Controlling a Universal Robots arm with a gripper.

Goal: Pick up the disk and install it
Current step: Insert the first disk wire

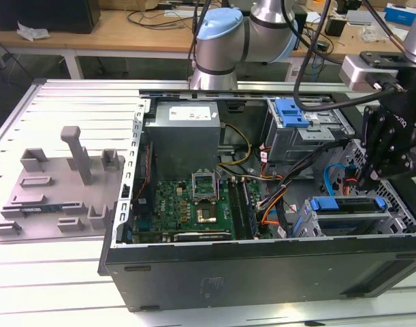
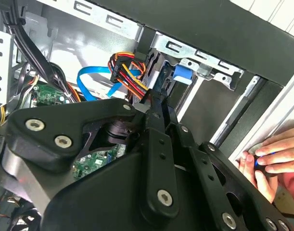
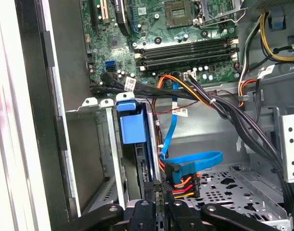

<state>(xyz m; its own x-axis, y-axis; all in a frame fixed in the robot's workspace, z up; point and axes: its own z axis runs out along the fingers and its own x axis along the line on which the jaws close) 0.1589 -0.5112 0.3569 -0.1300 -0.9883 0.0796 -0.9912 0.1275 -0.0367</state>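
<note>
While my gripper hung with fingers almost closed, the disk lay directly beneath, lengthwise in its drive bay.

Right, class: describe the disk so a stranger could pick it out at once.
Find the open black computer case, then go past the green motherboard to the near corner at the exterior view's right. The disk lies there, a flat black drive. Unlike the blue bracket on the cage further back, its blue carrier shows as short tabs at the drive's ends.
</note>
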